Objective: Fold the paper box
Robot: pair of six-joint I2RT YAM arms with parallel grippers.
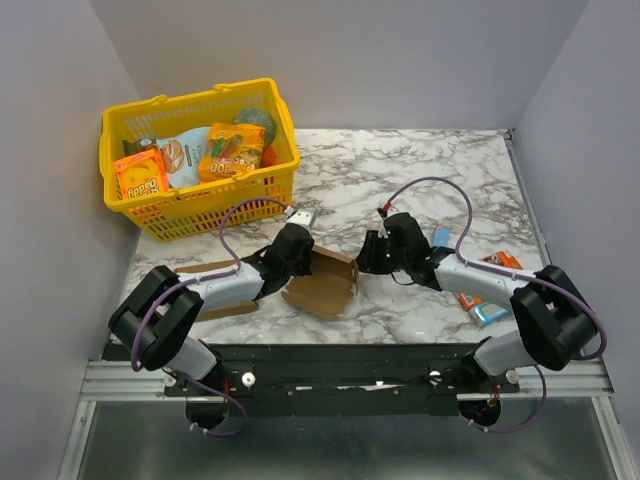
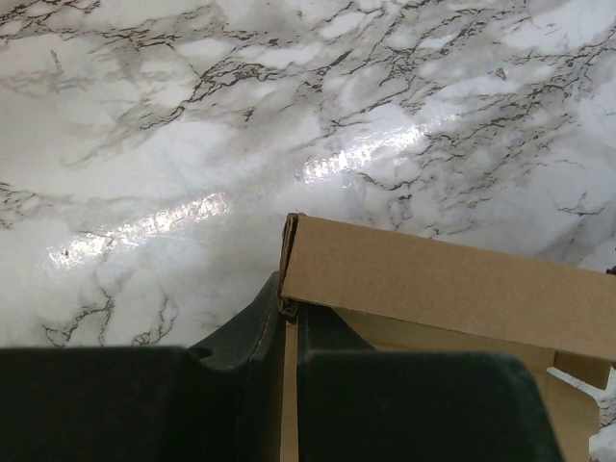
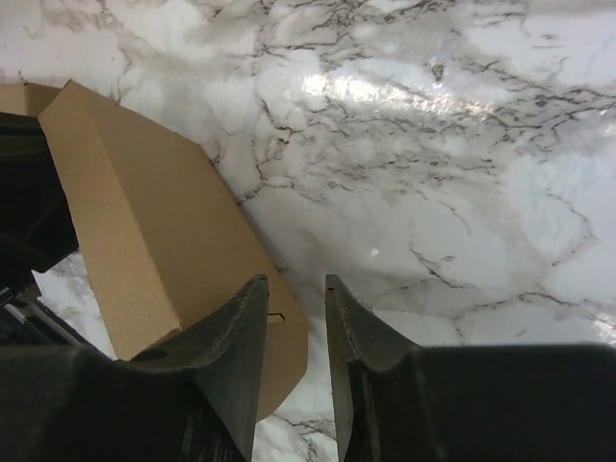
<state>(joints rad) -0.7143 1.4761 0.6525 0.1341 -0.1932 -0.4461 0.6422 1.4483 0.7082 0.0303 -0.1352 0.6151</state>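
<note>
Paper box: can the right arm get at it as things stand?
Probably yes. The right claw hangs nearly shut right beside the paper box, with nothing between them; the left claw pinches its other end and does not block the way.

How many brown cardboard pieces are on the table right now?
2: the paper box at centre, and a flat cardboard sheet mostly hidden under the left arm. Others may be covered.

free: bare table (image 1: 440, 165) far right | blocked: yellow basket (image 1: 215, 205) far left; paper box (image 1: 322, 284) centre; packets (image 1: 489, 313) near right
</note>
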